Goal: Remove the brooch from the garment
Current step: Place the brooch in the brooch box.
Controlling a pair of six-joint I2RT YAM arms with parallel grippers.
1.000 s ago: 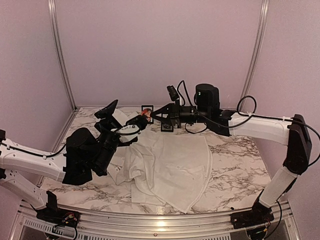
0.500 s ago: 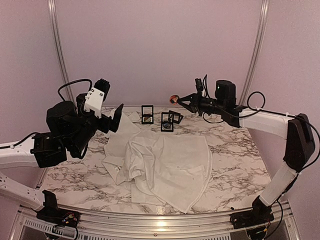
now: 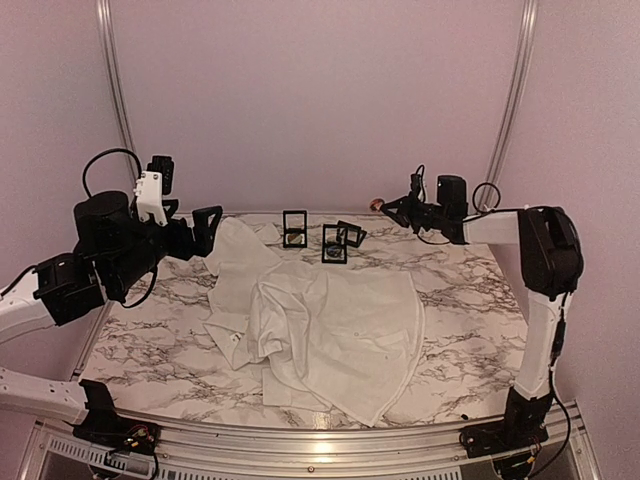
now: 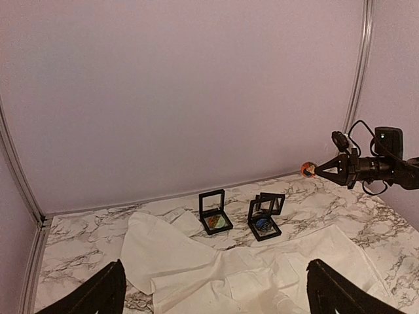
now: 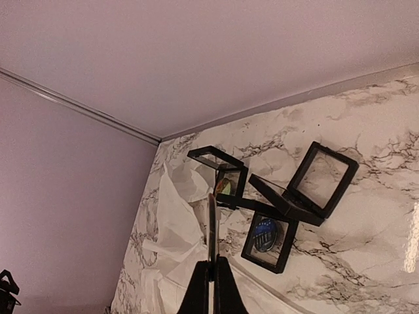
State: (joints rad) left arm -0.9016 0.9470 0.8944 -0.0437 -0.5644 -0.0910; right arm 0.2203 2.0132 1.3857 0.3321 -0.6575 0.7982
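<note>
You had nothing legible in any of the three views. No lettering, number, brand mark or label could be made out on the white shirt (image 3: 330, 330) or on the small black display cases (image 4: 214, 212) at the back of the marble tabletop (image 3: 470, 300).

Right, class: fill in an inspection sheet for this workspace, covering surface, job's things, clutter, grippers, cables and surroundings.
Surface: marble-patterned table, dark veins.
Job's things: white shirt crumpled mid-table; small orange brooch off it, held in the air.
Clutter: three black display cases behind the shirt; two hold something coloured.
Grippers: left gripper open, empty, raised by the shirt's left edge; right gripper shut on the brooch.
Cables: black cable looped above the left arm; another by the right wrist.
Surroundings: plain lilac walls, metal frame posts.
</note>
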